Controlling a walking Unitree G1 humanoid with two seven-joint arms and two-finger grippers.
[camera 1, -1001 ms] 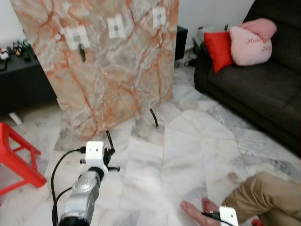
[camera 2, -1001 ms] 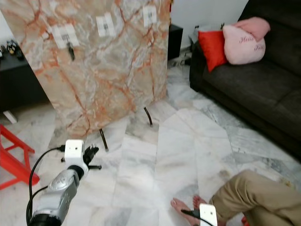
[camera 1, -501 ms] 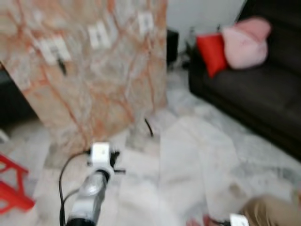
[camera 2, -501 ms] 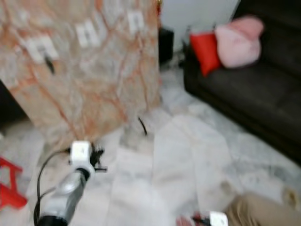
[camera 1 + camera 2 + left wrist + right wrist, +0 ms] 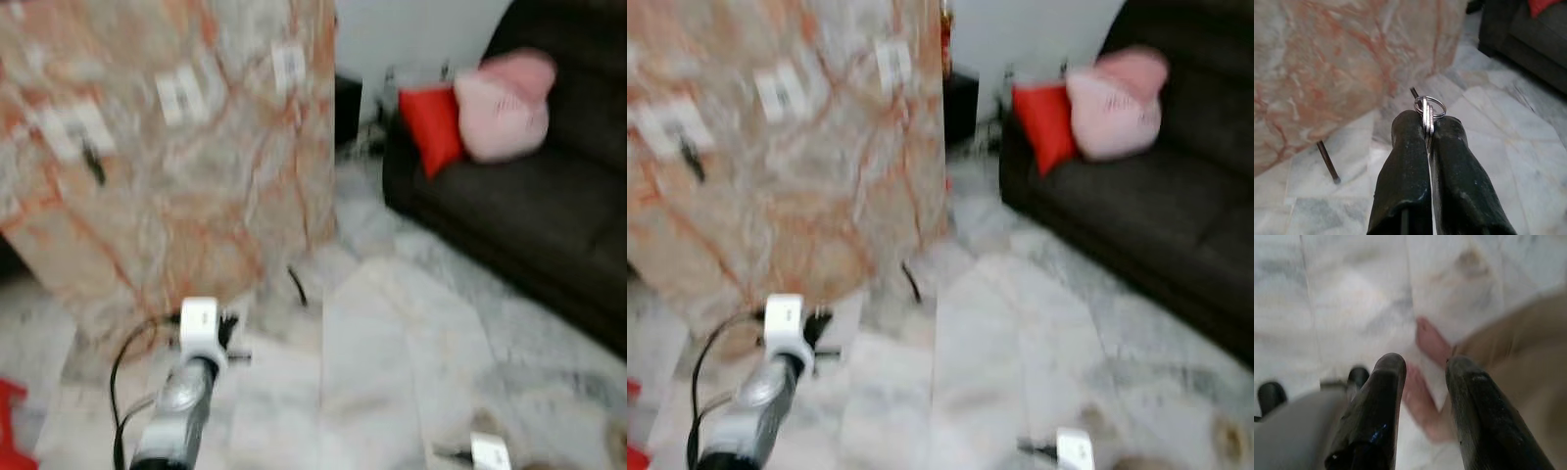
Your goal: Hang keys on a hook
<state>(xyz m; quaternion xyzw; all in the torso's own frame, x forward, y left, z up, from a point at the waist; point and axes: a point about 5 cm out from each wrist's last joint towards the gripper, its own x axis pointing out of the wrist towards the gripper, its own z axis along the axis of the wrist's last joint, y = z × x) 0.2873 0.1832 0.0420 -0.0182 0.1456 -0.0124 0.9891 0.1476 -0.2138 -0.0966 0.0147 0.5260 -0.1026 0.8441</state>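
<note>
In the left wrist view my left gripper point(image 5: 1429, 132) is shut on a bunch of keys point(image 5: 1428, 115), whose silver ring sticks out beyond the fingertips. In the blurred left eye view that arm point(image 5: 201, 338) reaches forward low at the left, short of a tall orange-veined marble board point(image 5: 176, 196). The board carries white hook plates point(image 5: 179, 93) near its top; a small dark item point(image 5: 93, 166) hangs under the left one. My right gripper point(image 5: 1422, 367) hangs low and open, holding nothing.
The board stands on thin dark legs point(image 5: 1327, 161) on the pale marble floor. A dark sofa point(image 5: 529, 215) with a red cushion point(image 5: 429, 125) and a pink cushion point(image 5: 505, 103) fills the right. A person's bare foot point(image 5: 1430, 396) and tan trouser leg point(image 5: 1528, 362) lie below my right gripper.
The camera has moved and the picture has blurred: the board now sits further left and larger, and the person's leg has slid out at the bottom right. The left gripper still holds the keys.
</note>
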